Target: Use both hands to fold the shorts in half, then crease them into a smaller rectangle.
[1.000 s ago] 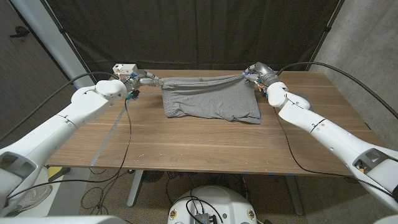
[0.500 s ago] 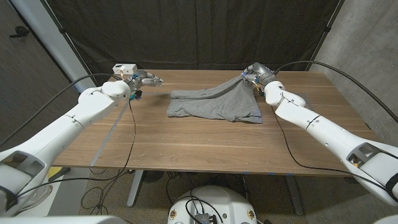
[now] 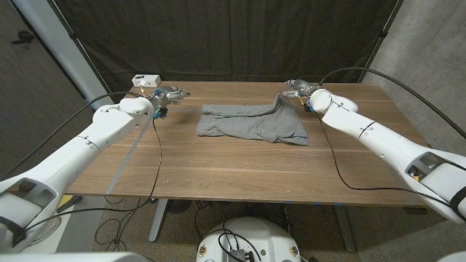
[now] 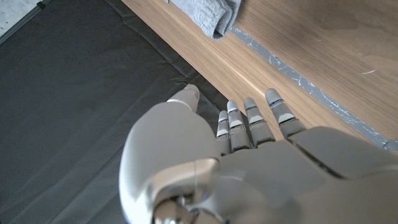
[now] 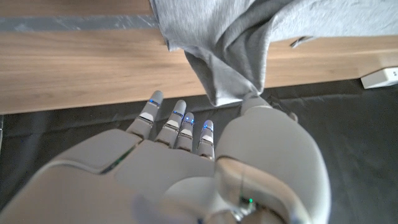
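Head view: a wooden table (image 3: 240, 164) stands before a black curtain. Compared with half a second earlier, we see that the grey shorts (image 3: 253, 122) lie lower and flatter; the raised peak at their right corner has sunk, though one corner still rises toward the right hand (image 3: 296, 89) in the upper right of centre. One second earlier both hands held the waistband stretched between them; now the left hand (image 3: 171, 94), in the upper left of centre, is apart from the cloth with fingers spread and nothing in it. The shorts sit in the upper middle of the frame, creased, with a rolled fold along their far edge. A small white box (image 3: 145, 79) stands at the table's far left corner.

Left wrist view: we see the left hand (image 4: 249, 158) with fingers straight and apart, empty, over the table edge; a corner of the shorts (image 4: 210, 14) shows at the top of the frame.

Right wrist view: the right hand (image 5: 205, 168) is open, a bunched corner of the shorts (image 5: 233, 56) still against the thumb, the other fingers extended; the cloth hangs in folds from that point.
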